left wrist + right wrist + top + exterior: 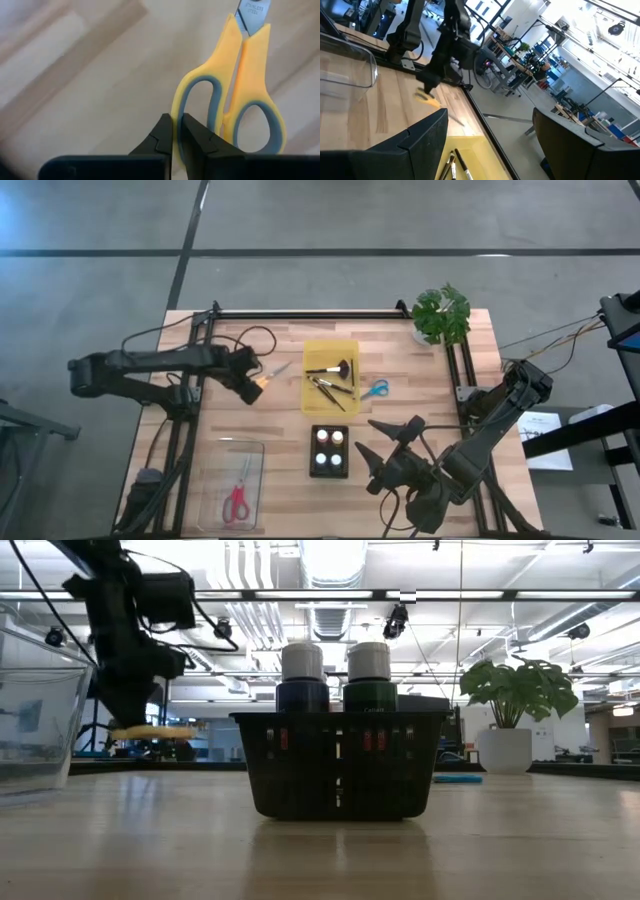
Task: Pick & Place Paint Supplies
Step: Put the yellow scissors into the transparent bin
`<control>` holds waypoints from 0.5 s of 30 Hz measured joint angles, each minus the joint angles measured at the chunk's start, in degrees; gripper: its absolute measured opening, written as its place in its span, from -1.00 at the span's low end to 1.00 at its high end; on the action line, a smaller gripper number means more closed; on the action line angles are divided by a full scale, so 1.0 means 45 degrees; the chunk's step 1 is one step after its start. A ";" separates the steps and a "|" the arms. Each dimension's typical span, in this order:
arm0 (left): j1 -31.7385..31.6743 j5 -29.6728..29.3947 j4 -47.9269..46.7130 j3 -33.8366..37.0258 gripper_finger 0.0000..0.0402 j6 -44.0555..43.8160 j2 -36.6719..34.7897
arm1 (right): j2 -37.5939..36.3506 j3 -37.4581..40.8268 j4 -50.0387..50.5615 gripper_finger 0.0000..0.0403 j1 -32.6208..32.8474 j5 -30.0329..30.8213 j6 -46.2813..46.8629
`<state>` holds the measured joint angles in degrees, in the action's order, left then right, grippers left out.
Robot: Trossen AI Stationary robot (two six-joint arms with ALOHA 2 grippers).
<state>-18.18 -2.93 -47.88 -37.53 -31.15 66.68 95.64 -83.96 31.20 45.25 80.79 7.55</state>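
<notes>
Several small paint bottles (330, 450) stand upright in a black basket (340, 772); two pale tops (335, 660) rise above its rim. Thin dark-handled brushes (333, 390) and a broad black-bristled brush (335, 367) lie in a yellow tray (330, 350). My left gripper (250, 385) is left of the tray, shut on yellow scissors (235, 85). My right gripper (385, 445) is open just right of the basket and touches nothing. Its wrist view shows the brushes (454, 167) between the two spread fingers. My left gripper pinches the rim of one handle loop (176, 117) of the yellow scissors between its two fingers. The blades (252, 12) point away from the gripper, toward the yellow tray. In the low view the scissors (150, 730) hang about level below the fingers, lifted clear of the table.
Blue scissors (375, 390) lie right of the tray. A clear box (232, 485) at the near left holds red scissors (236, 500). A potted plant (441, 315) stands at the far right corner. Bare wood lies between the basket and the clear box.
</notes>
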 joint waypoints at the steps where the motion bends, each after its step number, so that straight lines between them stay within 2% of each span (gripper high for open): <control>1: -0.0018 -0.0122 -0.0436 -0.0169 -0.90 0.0089 -0.0101 | 0.0000 0.0001 0.0000 0.44 0.0000 -0.0005 0.0001; 9: 0.0021 -0.0343 -0.3828 -0.1653 -0.90 0.0216 -0.1337 | 0.0000 0.0024 0.0000 0.44 0.0000 -0.0005 0.0001; 15: 0.0294 0.0587 -0.5522 -0.2346 -0.90 -0.0059 -0.2950 | 0.0000 0.0044 0.0000 0.44 0.0000 -0.0002 0.0000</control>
<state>-16.86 -0.29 -72.73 -48.09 -31.41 53.40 95.64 -83.77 31.20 45.25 80.78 7.55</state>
